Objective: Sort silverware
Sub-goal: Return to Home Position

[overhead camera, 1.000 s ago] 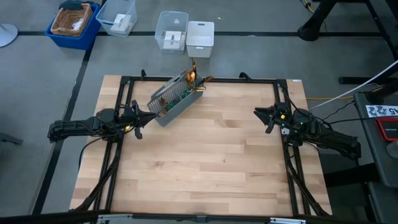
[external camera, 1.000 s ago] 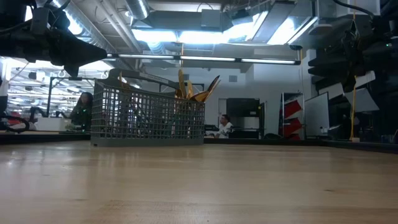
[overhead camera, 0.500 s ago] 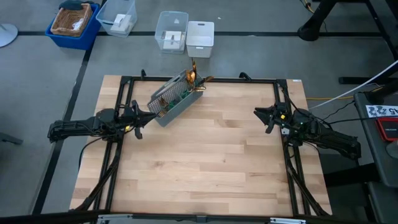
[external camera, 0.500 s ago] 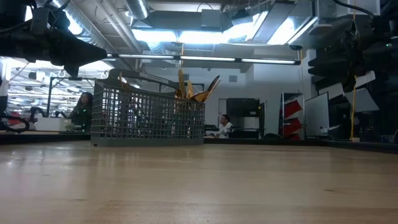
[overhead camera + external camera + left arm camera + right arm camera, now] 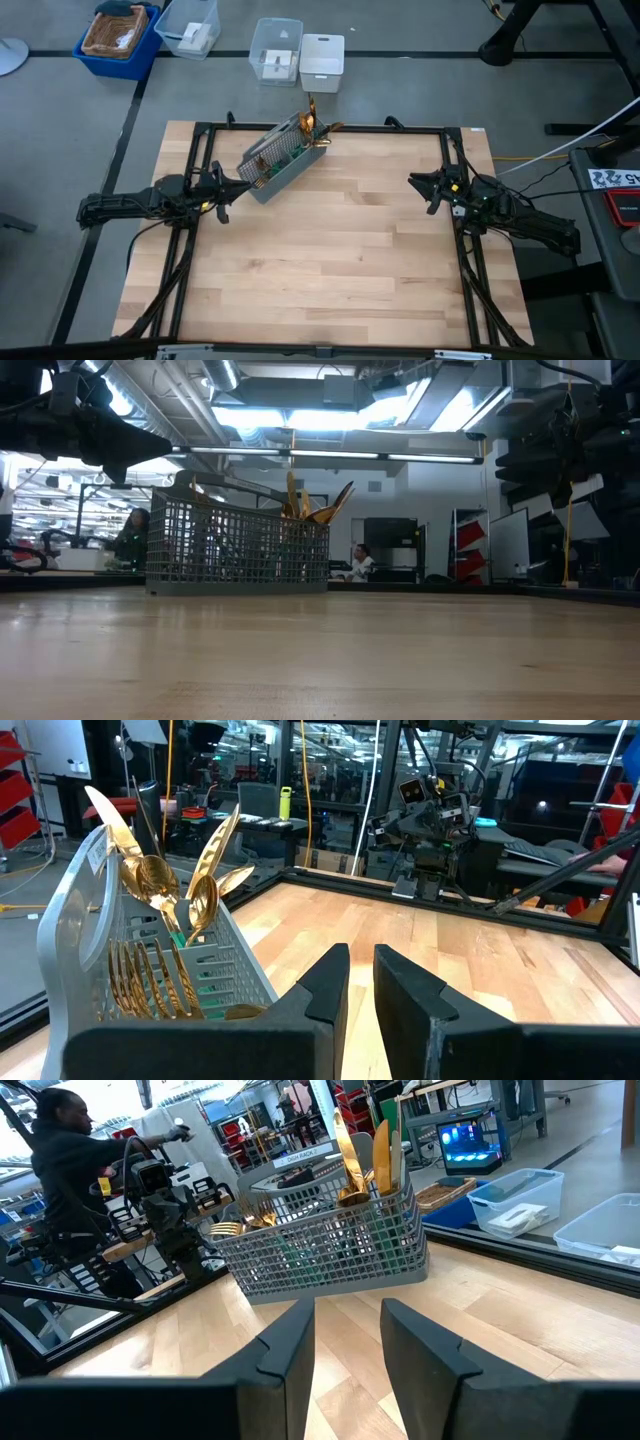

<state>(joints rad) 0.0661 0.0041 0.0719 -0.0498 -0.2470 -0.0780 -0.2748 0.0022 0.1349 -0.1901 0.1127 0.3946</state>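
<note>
Left gripper [image 5: 360,960]: narrow gap, nothing held, at the table's [image 5: 340,270] left edge, just beside the caddy [image 5: 278,162]. Right gripper [image 5: 348,1315]: slightly wider gap (also empty), near the right edge. Silverware [image 5: 312,124] stands in the caddy – gold heads above its rim – far side, left of centre.

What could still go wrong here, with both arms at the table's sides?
The left gripper, nearly shut, sits close to the near corner of the caddy; its next move could nudge it. The caddy stands by the far edge of the table, so a shove might send it off. Some silverware leans out above the rim and could spill if jolted. The right gripper waits well clear.
</note>
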